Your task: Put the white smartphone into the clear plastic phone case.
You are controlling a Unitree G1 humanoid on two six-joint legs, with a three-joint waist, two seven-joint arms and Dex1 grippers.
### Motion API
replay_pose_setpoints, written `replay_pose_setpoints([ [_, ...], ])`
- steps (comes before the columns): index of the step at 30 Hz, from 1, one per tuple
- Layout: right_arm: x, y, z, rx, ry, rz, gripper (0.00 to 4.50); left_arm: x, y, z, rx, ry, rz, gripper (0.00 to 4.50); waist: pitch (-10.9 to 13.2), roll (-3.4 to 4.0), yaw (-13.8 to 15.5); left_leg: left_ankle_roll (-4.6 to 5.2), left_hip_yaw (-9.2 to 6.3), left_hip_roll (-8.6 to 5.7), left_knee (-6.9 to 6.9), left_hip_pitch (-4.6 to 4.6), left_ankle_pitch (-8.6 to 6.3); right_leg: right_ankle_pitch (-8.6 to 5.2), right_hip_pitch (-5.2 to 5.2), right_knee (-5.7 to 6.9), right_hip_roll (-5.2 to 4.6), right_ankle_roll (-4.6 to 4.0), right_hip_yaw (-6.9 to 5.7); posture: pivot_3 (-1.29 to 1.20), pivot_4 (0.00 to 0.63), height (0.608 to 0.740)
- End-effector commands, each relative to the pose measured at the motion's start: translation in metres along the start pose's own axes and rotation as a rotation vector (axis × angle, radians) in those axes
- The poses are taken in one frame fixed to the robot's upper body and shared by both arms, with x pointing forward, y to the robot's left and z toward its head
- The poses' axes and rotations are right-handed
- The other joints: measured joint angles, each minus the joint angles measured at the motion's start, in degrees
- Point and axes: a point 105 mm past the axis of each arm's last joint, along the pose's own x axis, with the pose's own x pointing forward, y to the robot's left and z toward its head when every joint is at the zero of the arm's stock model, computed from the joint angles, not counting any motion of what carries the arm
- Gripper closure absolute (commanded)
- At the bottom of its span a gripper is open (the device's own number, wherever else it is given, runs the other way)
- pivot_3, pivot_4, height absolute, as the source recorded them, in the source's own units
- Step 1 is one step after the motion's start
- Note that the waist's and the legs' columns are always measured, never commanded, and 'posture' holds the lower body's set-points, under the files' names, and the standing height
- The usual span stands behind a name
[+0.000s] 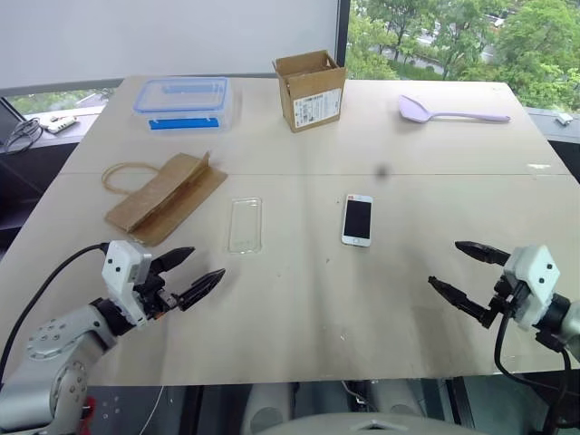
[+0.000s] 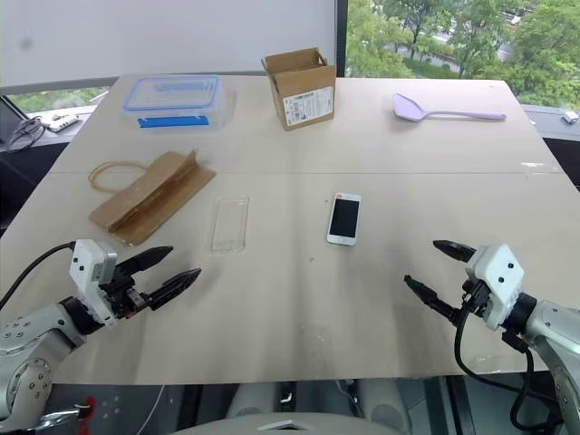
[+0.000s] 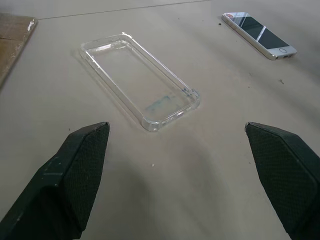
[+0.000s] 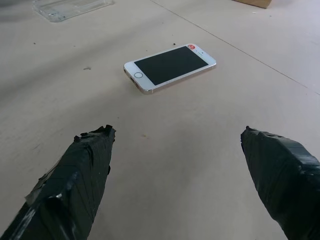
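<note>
Probably office: worktable, window

Both arms reach in low from the near corners, the left hand and right hand each angled inward with black fingers spread wide, holding nothing.

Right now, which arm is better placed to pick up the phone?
The right, probably. The phone lies screen up nearer the open right gripper, which faces it. The open left gripper faces the case instead, and the case lies between it and the phone.
</note>
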Motion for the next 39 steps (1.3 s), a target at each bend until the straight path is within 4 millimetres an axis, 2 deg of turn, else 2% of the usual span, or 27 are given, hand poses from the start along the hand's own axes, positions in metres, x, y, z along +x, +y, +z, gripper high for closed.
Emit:
replay_pose_setpoints([
  [1, 0.0, 0.007, 0.013, -0.032, -0.064, 0.035, 0.09, 0.006, 0.001, 0.026, 0.117, -0.042, -0.05, 0.0, 0.0, 0.0, 0.0, 0.0, 0.0, 0.0, 0.0, 0.0, 0.0, 0.0, 0.0, 0.0, 0.0, 0.0, 0.0, 0.0, 0.15, 0.74],
  [4, 0.008, 0.022, 0.023, -0.031, -0.12, 0.107, 0.09, 0.02, 0.006, 0.041, 0.212, -0.013, -0.144, 0.0, 0.0, -0.04, 1.1, 0.0, -0.23, 0.02, 0.09, -0.06, 0.0, -0.03, 0.02, 0.02, 0.1, 0.03, -0.21, 0.0, 0.15, 0.74],
  [9, 0.013, 0.047, 0.043, -0.026, -0.169, 0.225, 0.09, 0.032, 0.017, 0.051, 0.486, 0.074, -0.347, 0.0, -0.1, 0.16, 1.3, 0.0, 0.11, 0.0, 0.02, 0.21, 0.0, -0.02, 0.17, -0.01, 0.03, 0.02, 0.05, 0.0, 0.15, 0.74],
  [12, 0.015, 0.056, 0.05, -0.022, -0.178, 0.272, 0.09, 0.038, 0.025, 0.051, 0.584, 0.138, -0.472, 0.0, -0.1, 0.1, 1.4, 0.0, 0.11, 0.02, -0.01, 0.24, 0.0, 0.0, 0.21, -0.04, 0.07, -0.02, 0.02, 0.0, 0.15, 0.74],
  [17, 0.02, 0.055, 0.058, -0.043, -0.182, 0.261, 0.09, 0.055, 0.039, 0.054, 0.728, 0.25, -0.646, 0.0, -0.1, 0.06, 1.5, 0.0, 0.14, 0.01, 0.02, 0.22, 0.0, 0.08, 0.23, -0.07, 0.06, -0.14, 0.03, 0.0, 0.15, 0.74],
  [24, 0.022, 0.056, 0.061, -0.05, -0.174, 0.235, 0.09, 0.078, 0.054, 0.054, 0.92, 0.442, -0.747, 0.0, -0.1, -0.02, 1.2, 0.01, 0.01, -0.01, 0.13, 0.0, 0.0, 0.14, 0.19, -0.08, 0.14, -0.03, -0.02, 0.0, 0.15, 0.74],
  [28, 0.023, 0.059, 0.064, -0.05, -0.177, 0.207, 0.09, 0.085, 0.053, 0.039, 1.009, 0.558, -0.839, 0.0, -0.1, -0.02, 1.4, 0.01, -0.03, -0.01, 0.14, -0.03, 0.0, 0.19, 0.17, -0.08, 0.17, 0.06, -0.03, 0.0, 0.15, 0.74],
  [32, 0.022, 0.06, 0.065, -0.049, -0.171, 0.193, 0.09, 0.092, 0.047, 0.027, 1.037, 0.582, -0.904, 0.0, -0.1, -0.04, 1.4, 0.01, -0.07, -0.01, 0.21, -0.08, 0.0, 0.18, 0.18, -0.08, 0.16, 0.05, -0.06, 0.0, 0.15, 0.74],
  [33, 0.023, 0.06, 0.065, -0.05, -0.168, 0.192, 0.0, 0.093, 0.046, 0.024, 1.035, 0.588, -0.915, 0.49, -0.1, -0.03, 1.4, 0.02, -0.06, -0.01, 0.21, -0.07, 0.0, 0.18, 0.19, -0.08, 0.15, 0.04, -0.05, 0.0, 0.15, 0.74],
  [34, 0.023, 0.06, 0.065, -0.053, -0.168, 0.19, 0.0, 0.094, 0.045, 0.021, 1.022, 0.603, -0.921, 0.67, -0.2, -0.01, 1.5, 0.02, -0.06, -0.02, 0.21, -0.06, 0.0, 0.17, 0.19, -0.07, 0.13, 0.04, -0.05, 0.0, 0.15, 0.74],
  [36, 0.024, 0.059, 0.066, -0.058, -0.169, 0.181, 0.0, 0.094, 0.044, 0.016, 0.99, 0.622, -0.926, 1.49, -0.2, 0.11, 1.6, 0.02, -0.07, -0.03, 0.21, 0.02, 0.0, 0.13, 0.25, -0.04, 0.12, -0.02, -0.06, 0.0, 0.15, 0.74],
  [39, 0.024, 0.06, 0.066, -0.067, -0.164, 0.185, 0.0, 0.095, 0.044, 0.014, 0.937, 0.628, -0.919, 2.94, -0.3, 0.15, 2.0, 0.03, -0.19, -0.03, 0.21, 0.37, 0.0, -0.02, 0.61, 0.01, 0.11, 0.06, -0.16, 0.0, 0.15, 0.74],
])
